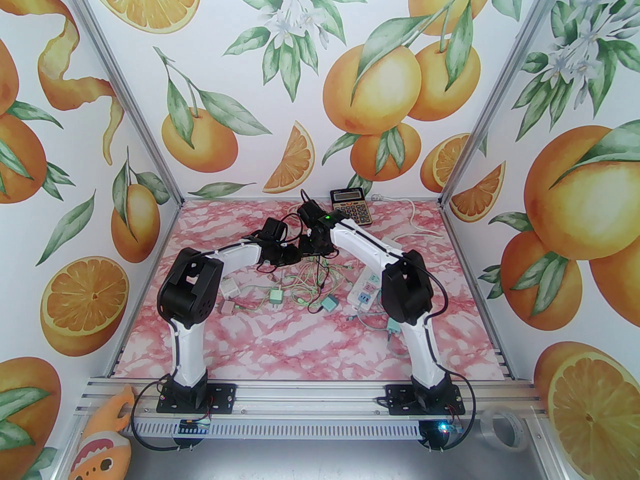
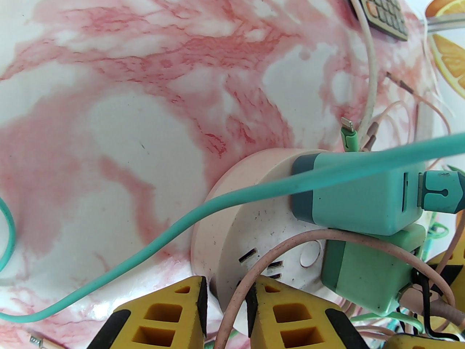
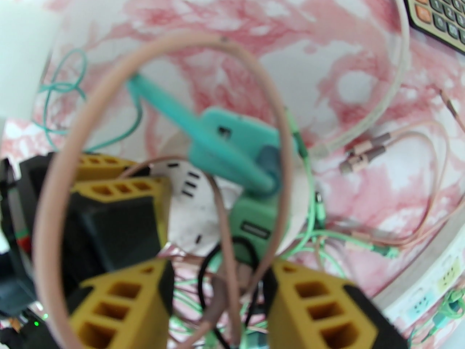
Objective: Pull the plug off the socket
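L gripper (image 2: 226,296) pinches socket (image 2: 261,227), teal plug (image 2: 363,198) in

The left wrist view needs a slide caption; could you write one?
Left gripper clamps the round pink socket; teal plug and green plug sit plugged in.

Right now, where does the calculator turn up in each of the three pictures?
Top external: calculator at the far edge, slightly right of centre.
Left wrist: calculator in the top right corner, cut off by the frame.
Right wrist: calculator in the top right corner, also cut off.
Shared landmark: the pink marbled tabletop it lies on.
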`<state>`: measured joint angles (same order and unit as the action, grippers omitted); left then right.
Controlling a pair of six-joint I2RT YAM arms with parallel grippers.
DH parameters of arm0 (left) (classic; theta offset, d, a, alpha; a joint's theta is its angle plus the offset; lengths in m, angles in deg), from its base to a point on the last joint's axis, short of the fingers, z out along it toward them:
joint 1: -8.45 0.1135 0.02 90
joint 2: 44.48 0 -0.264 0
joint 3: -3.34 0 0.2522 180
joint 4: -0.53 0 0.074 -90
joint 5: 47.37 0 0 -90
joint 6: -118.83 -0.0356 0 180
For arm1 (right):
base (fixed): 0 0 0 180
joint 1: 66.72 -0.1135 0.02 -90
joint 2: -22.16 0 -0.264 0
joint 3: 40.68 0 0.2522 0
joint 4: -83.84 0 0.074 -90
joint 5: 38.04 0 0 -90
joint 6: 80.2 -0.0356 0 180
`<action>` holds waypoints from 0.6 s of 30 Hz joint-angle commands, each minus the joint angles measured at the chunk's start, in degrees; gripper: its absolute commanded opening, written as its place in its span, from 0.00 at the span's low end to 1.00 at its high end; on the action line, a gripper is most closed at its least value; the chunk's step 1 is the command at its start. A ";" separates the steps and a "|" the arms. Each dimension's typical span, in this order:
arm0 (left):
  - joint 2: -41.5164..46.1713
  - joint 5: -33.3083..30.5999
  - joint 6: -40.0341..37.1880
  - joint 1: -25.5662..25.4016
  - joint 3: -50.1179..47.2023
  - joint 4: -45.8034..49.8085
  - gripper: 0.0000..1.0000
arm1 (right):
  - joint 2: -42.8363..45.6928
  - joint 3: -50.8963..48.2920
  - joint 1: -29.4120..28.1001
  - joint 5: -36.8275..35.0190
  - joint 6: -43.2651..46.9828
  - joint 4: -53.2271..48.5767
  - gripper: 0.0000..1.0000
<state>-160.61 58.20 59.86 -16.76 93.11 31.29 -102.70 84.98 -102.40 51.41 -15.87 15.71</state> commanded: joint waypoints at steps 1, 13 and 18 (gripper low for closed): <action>-1.57 -0.37 -0.75 -0.55 -0.80 7.18 0.29 | 6.02 0.08 0.83 -6.19 -0.52 -0.54 0.51; -0.14 4.05 -0.79 -0.10 0.81 3.46 0.54 | 5.81 -3.87 0.35 -1.03 -4.97 -0.13 0.52; -0.71 7.21 -0.97 -0.30 0.68 -0.15 0.60 | 3.84 -6.60 0.91 1.23 -8.13 2.50 0.49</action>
<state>-160.70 62.23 59.90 -16.83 93.37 32.58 -96.75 79.43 -101.57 50.20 -20.52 16.87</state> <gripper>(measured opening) 0.593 0.495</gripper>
